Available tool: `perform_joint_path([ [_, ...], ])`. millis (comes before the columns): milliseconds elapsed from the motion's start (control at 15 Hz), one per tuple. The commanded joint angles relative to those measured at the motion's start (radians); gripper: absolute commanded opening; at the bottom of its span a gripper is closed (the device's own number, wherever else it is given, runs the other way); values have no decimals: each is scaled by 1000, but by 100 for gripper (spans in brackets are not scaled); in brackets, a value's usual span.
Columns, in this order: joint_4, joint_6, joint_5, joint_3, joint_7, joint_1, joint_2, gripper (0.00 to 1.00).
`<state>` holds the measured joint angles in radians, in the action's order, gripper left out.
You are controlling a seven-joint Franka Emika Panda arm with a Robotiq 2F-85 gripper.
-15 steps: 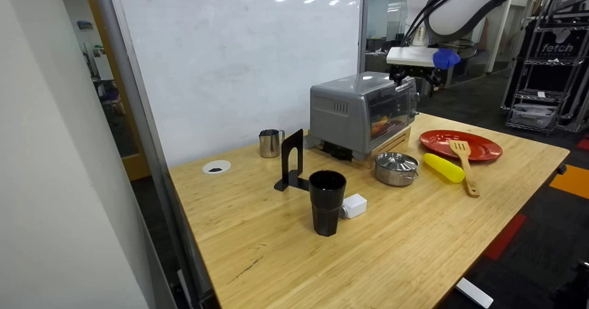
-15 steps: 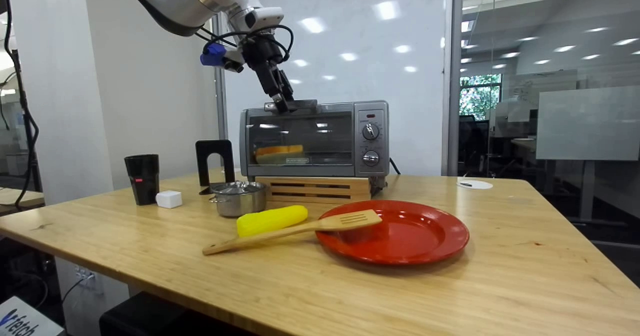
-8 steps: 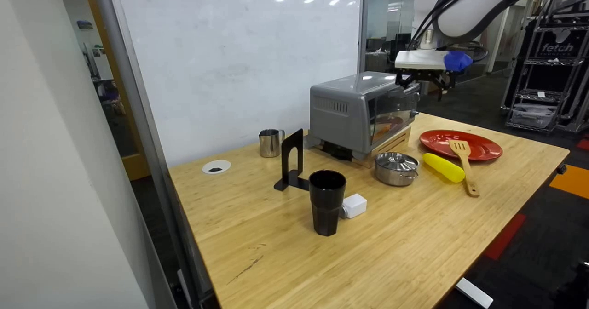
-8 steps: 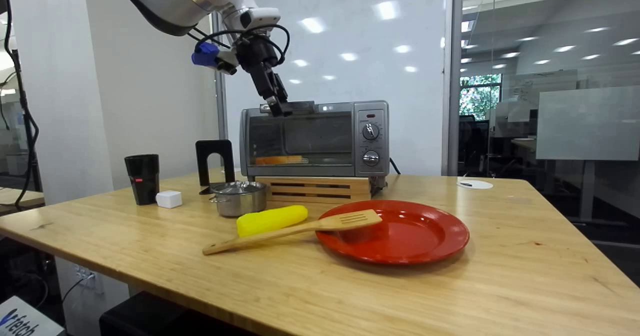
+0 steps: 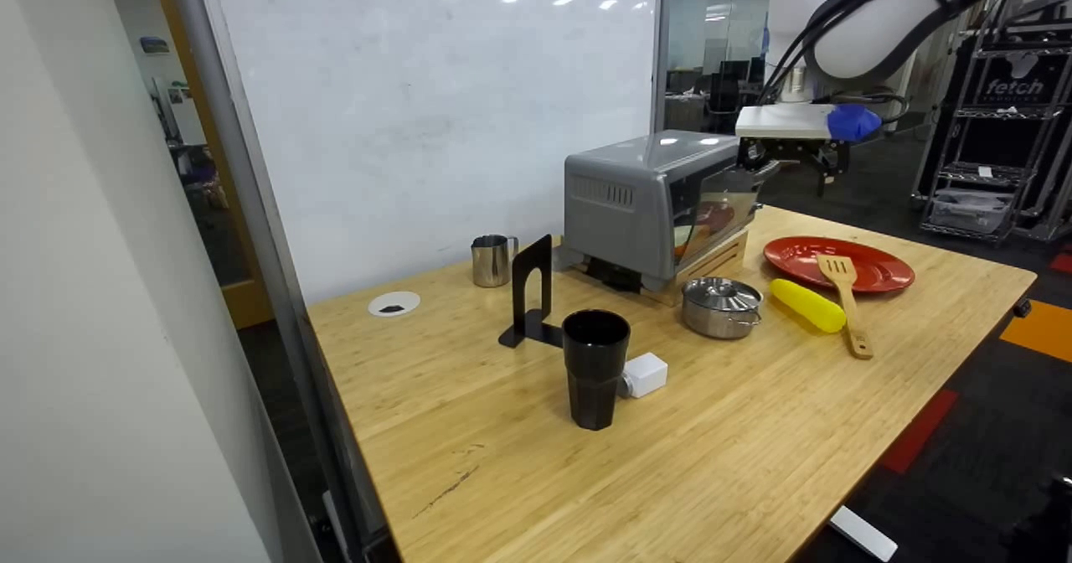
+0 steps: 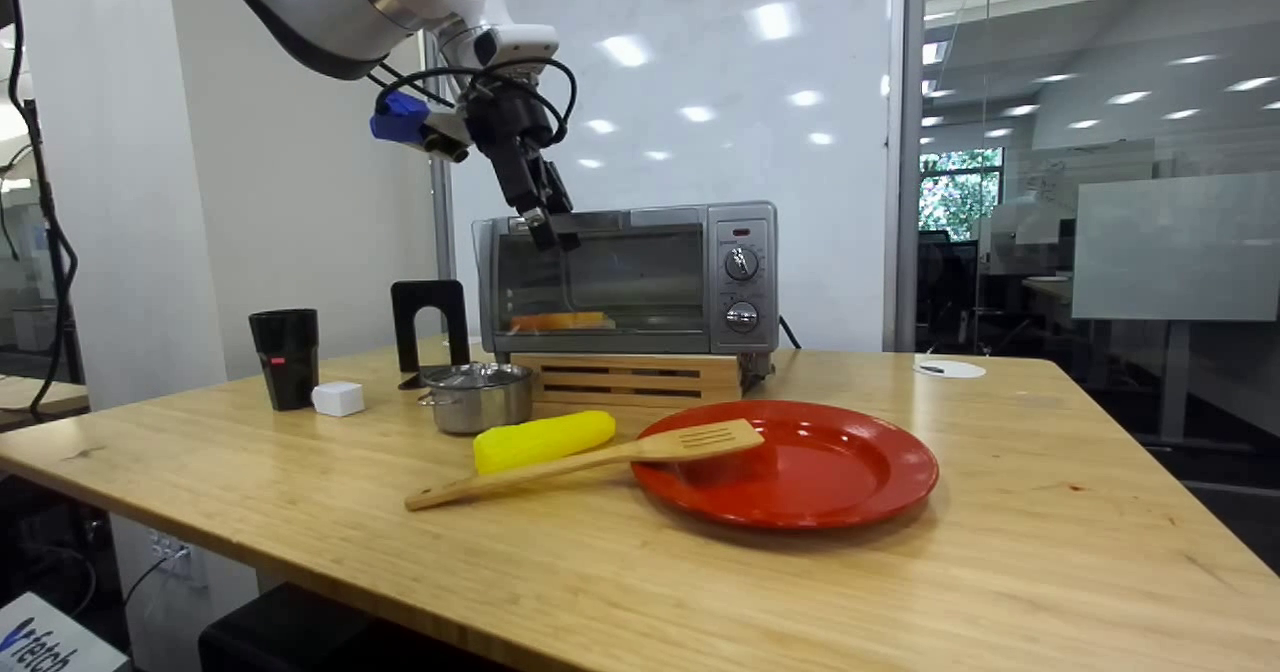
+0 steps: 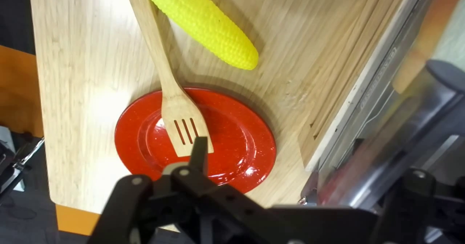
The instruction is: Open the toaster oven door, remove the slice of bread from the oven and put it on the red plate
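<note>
In an exterior view: toaster oven door (image 5: pixel 727 201) stands part-way open, gripper (image 5: pixel 787 171) near its top edge. In an exterior view: slice of bread (image 6: pixel 555 322) lies inside the oven (image 6: pixel 743 287), behind the door; red plate (image 6: pixel 903 462) out front, spatula (image 6: pixel 590 459) across its rim. Wrist view: fingers (image 7: pixel 199 150) apart, nothing clamped; door handle (image 7: pixel 394 144) near one, contact unclear. Bread likely light, soft, maybe crumbly; pinch gently by an edge.
</note>
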<state>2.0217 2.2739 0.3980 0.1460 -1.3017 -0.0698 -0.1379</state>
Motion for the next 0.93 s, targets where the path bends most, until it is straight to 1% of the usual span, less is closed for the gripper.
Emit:
perform_joint_path([
  [0, 59, 4, 1, 6, 31, -3, 47, 100],
  [333, 123, 18, 38, 3, 33, -4, 84, 100],
  [867, 181, 53, 122, 8, 27, -15, 97, 100],
])
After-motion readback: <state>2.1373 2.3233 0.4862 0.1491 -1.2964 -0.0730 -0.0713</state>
